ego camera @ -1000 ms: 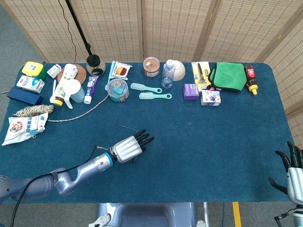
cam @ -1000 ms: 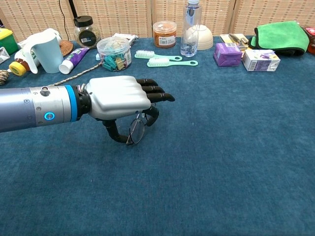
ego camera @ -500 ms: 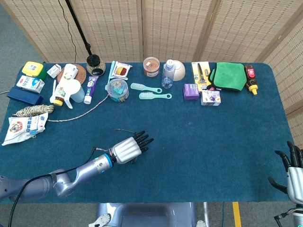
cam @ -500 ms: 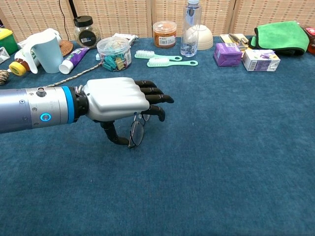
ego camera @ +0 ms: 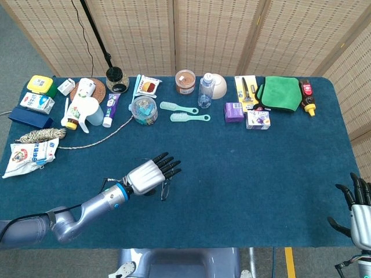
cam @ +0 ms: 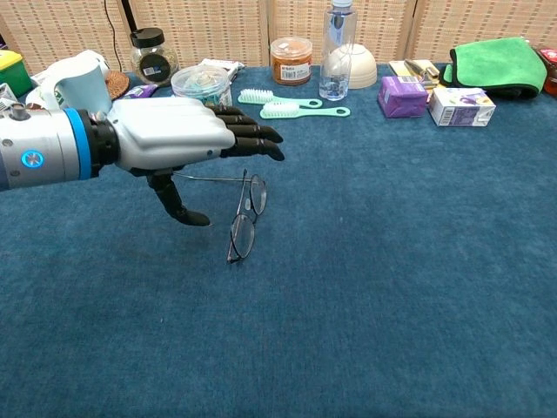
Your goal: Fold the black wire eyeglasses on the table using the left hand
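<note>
The black wire eyeglasses [cam: 242, 235] lie on the blue table, lenses one behind the other, with one thin temple stretching left under my left hand. In the head view the eyeglasses [ego camera: 165, 189] show just right of that hand. My left hand [cam: 174, 144] hovers above and left of them, fingers stretched out and thumb hanging down, holding nothing and apart from the frame. From the head camera the left hand [ego camera: 148, 174] sits at the lower left of the table. My right hand [ego camera: 358, 209] is off the table's right front corner, fingers spread, empty.
Along the far edge stand a tub of clips [ego camera: 144, 110], two mint brushes [ego camera: 185, 108], a clear bottle [ego camera: 206, 90], a purple box [ego camera: 234, 112] and a green cloth [ego camera: 281, 92]. A rope [ego camera: 40, 134] and a snack bag [ego camera: 29, 155] lie at the left.
My left hand has let go of the eyeglasses, risen and drawn back to the left. The eyeglasses now lie uncovered on the table. The right hand has not moved.
</note>
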Available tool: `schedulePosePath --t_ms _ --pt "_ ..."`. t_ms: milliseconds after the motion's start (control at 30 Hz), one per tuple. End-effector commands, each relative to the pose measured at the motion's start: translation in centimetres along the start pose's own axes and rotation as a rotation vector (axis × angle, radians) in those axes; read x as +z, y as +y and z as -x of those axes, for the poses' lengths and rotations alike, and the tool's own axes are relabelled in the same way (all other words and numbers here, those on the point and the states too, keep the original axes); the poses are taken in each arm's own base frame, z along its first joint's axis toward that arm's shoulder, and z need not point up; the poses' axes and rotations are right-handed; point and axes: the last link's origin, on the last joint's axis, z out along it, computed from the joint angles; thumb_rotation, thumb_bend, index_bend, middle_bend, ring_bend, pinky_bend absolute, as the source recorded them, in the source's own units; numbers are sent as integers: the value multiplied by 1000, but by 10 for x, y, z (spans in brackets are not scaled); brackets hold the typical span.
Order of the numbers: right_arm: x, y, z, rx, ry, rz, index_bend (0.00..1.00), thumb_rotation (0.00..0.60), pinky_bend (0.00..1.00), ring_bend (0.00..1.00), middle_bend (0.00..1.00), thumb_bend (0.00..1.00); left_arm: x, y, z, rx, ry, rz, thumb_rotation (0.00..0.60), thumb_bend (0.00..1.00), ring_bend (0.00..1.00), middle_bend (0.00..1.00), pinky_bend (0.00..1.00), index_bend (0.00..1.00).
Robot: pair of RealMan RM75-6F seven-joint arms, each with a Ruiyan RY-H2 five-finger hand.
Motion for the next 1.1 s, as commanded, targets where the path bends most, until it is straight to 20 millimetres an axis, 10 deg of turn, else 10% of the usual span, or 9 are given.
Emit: schedulePosePath --t_ms 33,1100 --pt "0 0 0 1 1 -1 234 600 66 50 21 0 -5 -11 -6 -23 -3 -34 506 222 0 0 0 140" --pt "-9 15 -2 10 11 37 234 600 66 50 21 0 53 46 2 56 56 2 510 221 0 0 0 50"
